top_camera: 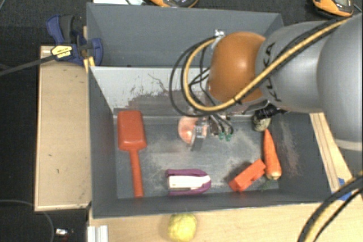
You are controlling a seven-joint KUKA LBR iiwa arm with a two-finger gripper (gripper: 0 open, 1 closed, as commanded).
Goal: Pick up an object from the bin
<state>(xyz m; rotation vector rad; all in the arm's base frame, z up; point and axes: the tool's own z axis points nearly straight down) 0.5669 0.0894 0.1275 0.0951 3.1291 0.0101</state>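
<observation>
Just beside the gripper [201, 134] sits a pink ball [185, 129].

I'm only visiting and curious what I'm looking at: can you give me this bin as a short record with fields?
container: grey metal bin
arm: gripper low at mid-bin, right beside a pinkish round thing
left side: red scoop, lying flat
near wall: purple and white thing
right side: carrot, with an orange block at its near end
</observation>
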